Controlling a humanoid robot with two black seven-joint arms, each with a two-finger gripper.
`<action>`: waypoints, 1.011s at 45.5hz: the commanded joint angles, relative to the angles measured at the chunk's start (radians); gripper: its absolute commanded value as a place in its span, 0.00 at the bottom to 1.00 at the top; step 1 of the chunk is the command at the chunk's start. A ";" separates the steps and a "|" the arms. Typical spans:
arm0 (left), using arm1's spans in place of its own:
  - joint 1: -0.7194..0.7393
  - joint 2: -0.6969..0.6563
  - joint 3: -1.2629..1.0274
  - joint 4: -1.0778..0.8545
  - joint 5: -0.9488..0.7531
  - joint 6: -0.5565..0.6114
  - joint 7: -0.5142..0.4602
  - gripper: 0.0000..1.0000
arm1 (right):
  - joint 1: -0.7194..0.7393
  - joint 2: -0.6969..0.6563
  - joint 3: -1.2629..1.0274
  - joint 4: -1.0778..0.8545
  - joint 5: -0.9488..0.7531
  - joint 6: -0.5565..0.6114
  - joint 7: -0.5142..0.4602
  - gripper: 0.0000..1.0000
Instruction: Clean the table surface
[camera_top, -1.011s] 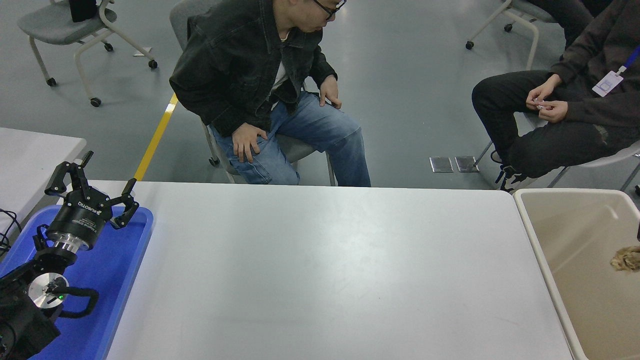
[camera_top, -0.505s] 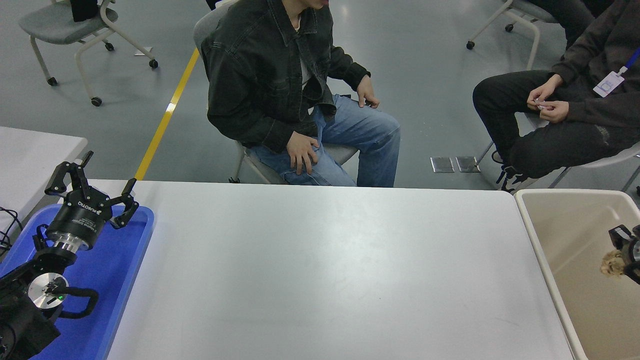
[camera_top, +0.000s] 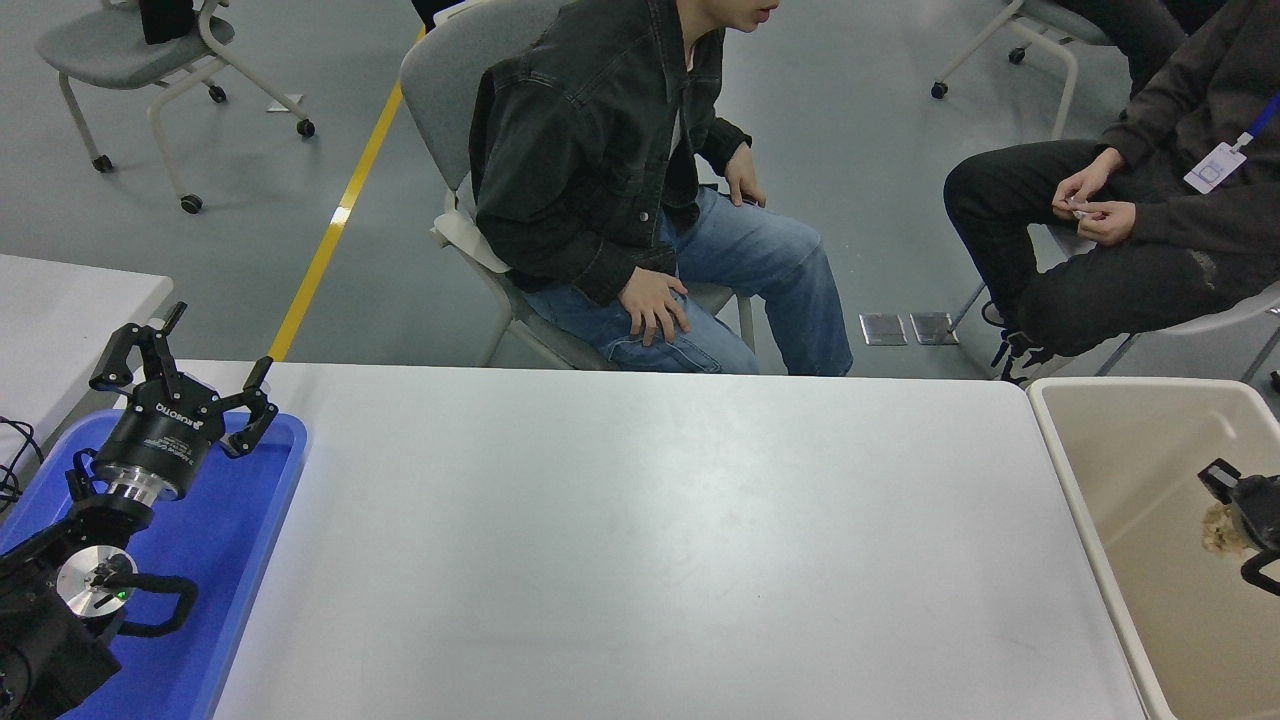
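The table surface (camera_top: 640, 540) is a wide white-grey top with nothing lying on it. My right gripper (camera_top: 1232, 522) comes in at the right edge over the beige bin (camera_top: 1130, 440). There is a small tan fluffy lump (camera_top: 1217, 532) between its fingers; whether the lump still touches them I cannot tell. Most of the right arm is cut off by the picture's edge. My left gripper (camera_top: 182, 372) is parked open at the lower left, above the blue tray (camera_top: 250, 500).
A person in a dark jacket and jeans (camera_top: 640, 190) sits on a grey chair at the far side. A second seated person (camera_top: 1120, 210) is at the upper right. Another table's corner (camera_top: 70, 300) shows at the left.
My right gripper has come further into view over the bin, and the tan lump moved a little left with it. The person in the jacket shifted to the right. The left arm stayed still.
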 joint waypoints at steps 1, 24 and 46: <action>0.000 0.000 0.000 0.000 0.000 -0.001 -0.001 1.00 | -0.007 0.019 -0.140 -0.023 -0.012 -0.001 0.064 0.00; 0.000 0.000 0.000 0.000 0.000 -0.001 -0.001 1.00 | -0.011 0.024 -0.134 -0.072 -0.003 -0.104 0.094 0.57; 0.000 0.000 0.000 0.000 0.000 0.001 0.001 1.00 | -0.112 0.074 0.016 -0.090 0.009 -0.331 0.095 0.98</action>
